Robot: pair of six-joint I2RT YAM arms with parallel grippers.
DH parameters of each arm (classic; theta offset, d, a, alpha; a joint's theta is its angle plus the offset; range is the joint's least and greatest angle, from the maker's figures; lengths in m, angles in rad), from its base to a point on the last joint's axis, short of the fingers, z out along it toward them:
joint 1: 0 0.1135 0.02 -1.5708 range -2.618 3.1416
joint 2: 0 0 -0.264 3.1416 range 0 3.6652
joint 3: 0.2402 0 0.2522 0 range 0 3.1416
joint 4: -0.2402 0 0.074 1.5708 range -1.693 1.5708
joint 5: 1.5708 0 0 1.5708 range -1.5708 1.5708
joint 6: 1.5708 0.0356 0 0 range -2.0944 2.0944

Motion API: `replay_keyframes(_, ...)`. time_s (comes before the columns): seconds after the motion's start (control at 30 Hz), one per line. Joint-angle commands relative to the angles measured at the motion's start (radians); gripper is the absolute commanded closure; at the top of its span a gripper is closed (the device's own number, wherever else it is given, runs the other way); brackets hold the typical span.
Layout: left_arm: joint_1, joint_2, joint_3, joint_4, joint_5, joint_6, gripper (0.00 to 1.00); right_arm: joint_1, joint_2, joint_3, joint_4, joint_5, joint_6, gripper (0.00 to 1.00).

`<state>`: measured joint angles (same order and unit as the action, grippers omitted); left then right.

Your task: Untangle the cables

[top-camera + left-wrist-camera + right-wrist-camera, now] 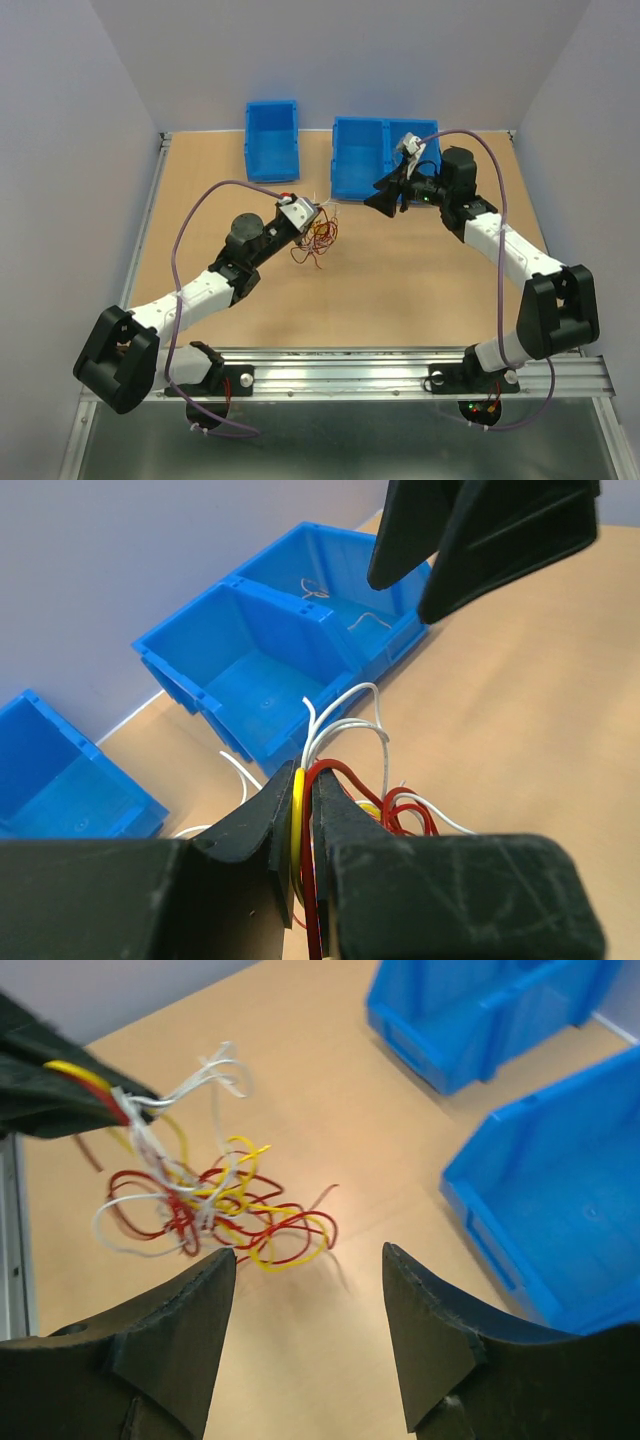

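Left end effector [300,792] is clamped shut on the cables [318,240], red and yellow strands pinched between its fingers. The clump dangles just off the near left corner of the double blue bin [345,165], above the worktop [400,290]. Right end effector [308,1260] stands open and holds nothing, by that bin's front wall. Only the left wrist view catches loose white wires [368,620] inside the bin's far compartment; from above, the right arm covers that spot.

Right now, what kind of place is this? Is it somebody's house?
Probably a robot lab, not a house: two robot arms bolted to a metal rail, a table boxed in by plain walls, blue bins and tangled cables.
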<state>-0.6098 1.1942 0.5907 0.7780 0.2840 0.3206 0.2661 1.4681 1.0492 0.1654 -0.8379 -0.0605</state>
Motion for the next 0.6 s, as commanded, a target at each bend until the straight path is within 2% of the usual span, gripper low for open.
replay_keyframes(0.0, -0.005, -0.01, 0.055, 0.044, 0.023, 0.006, 0.81, 0.038, -0.055, -0.031, 0.08, -0.2, -0.11, 0.33)
replay_keyframes(0.33, -0.005, 0.004, 0.072, 0.007, 0.07, 0.009, 0.81, 0.123, -0.026, 0.008, 0.079, -0.155, -0.124, 0.33)
replay_keyframes(0.57, -0.007, 0.001, 0.077, -0.006, 0.095, 0.012, 0.81, 0.165, 0.015, 0.046, 0.063, -0.135, -0.137, 0.38)
